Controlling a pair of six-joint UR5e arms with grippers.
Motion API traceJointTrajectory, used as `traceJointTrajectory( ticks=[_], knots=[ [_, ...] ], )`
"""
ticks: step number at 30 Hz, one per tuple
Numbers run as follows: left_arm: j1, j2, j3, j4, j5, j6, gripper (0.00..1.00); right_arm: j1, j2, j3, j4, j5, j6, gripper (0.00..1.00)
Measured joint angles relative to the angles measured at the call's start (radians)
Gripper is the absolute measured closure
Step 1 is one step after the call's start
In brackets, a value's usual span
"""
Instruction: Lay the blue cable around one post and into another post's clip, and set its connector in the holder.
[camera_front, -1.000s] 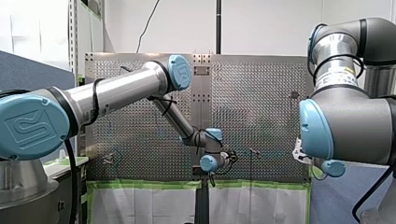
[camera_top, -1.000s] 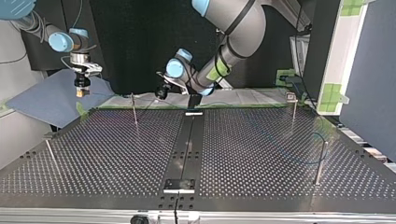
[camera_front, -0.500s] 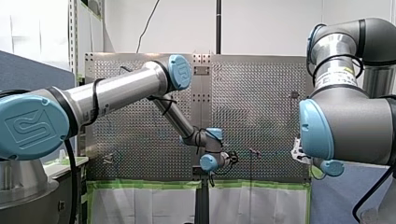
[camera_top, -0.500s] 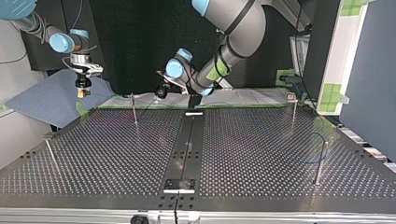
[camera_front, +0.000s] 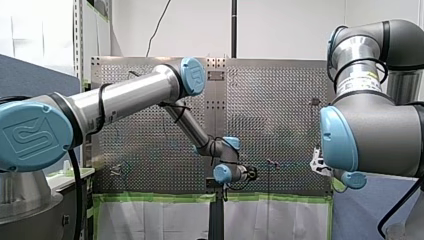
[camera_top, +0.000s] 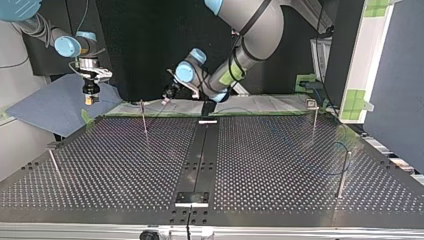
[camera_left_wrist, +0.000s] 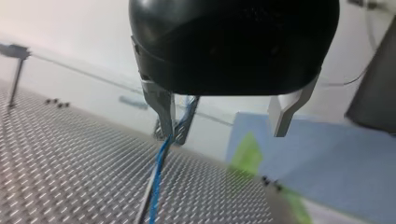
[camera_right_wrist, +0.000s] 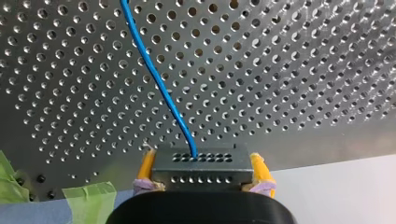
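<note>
The perforated tabletop (camera_top: 280, 165) fills the top view. My left claw (camera_left_wrist: 223, 132) hangs near a thin post (camera_top: 143, 117), its fingers spread apart, with the blue cable (camera_left_wrist: 158, 177) running just beside one finger. My right claw (camera_right_wrist: 201, 161) has its yellow pads clamped on the dark connector (camera_right_wrist: 201, 170) by the tabletop's edge.
</note>
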Motion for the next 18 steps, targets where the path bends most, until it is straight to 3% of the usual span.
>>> traceJointTrajectory(
  ticks=[3, 10, 18],
  knots=[
    [-0.005, 0.018, -0.02, -0.022, 0.02, 0.027, 0.0, 0.002, 0.0, 0.0, 0.002, 0.0, -0.002, 1.0],
    [-0.012, 0.064, -0.084, -0.026, 0.008, 0.093, 0.0, 0.01, 0.001, 0.0, 0.006, 0.0, -0.001, 1.0],
    [-0.023, 0.08, -0.101, -0.027, 0.0, 0.147, 0.0, 0.013, 0.001, 0.0, 0.008, 0.0, 0.003, 1.0]
  ],
)
